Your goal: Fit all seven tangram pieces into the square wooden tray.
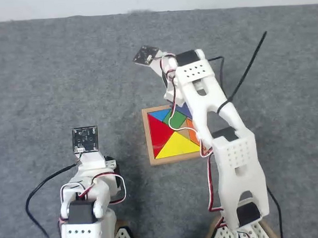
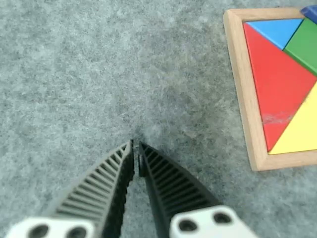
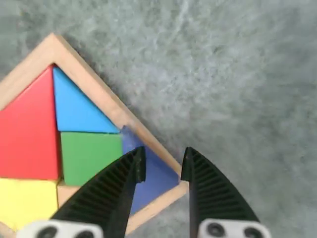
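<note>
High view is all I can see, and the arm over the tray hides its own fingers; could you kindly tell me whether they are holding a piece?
Observer: No. The right gripper is open and empty, above the dark blue piece near a corner of the tray.
Operator: Thank you. Is that piece seated flat?
Observer: Possibly not: one tip of it seems to overlap the tray's wooden rim.
Operator: And the other arm's fingers?
Observer: The left gripper is shut on nothing, over the grey carpet beside the tray.
</note>
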`<state>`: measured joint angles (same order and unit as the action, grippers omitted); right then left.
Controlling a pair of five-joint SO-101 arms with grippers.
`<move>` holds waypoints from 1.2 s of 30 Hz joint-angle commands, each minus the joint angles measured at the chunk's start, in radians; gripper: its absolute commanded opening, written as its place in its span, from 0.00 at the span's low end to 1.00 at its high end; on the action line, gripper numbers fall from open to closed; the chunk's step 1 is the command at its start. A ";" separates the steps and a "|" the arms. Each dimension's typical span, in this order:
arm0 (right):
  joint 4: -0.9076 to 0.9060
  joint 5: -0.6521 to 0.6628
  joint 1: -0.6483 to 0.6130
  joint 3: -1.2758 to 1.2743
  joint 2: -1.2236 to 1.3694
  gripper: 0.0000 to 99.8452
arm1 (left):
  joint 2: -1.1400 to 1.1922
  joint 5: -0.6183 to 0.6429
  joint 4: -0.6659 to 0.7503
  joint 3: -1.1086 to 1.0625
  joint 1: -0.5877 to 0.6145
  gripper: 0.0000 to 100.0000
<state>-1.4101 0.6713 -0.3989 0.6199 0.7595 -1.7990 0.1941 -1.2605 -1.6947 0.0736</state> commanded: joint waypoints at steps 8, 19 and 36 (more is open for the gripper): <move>-0.038 0.000 0.019 0.038 0.002 0.12 | -0.020 -0.011 -0.002 0.012 0.006 0.01; -0.061 -0.008 0.082 0.037 -0.001 0.12 | -0.020 -0.011 -0.002 0.012 0.006 0.01; -0.209 -0.199 0.016 -0.163 -0.579 0.08 | -0.020 -0.011 -0.002 0.012 0.006 0.01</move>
<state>-1.6280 0.4918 -0.3728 0.5585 0.3728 -1.7990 0.1941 -1.2605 -1.6947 0.0736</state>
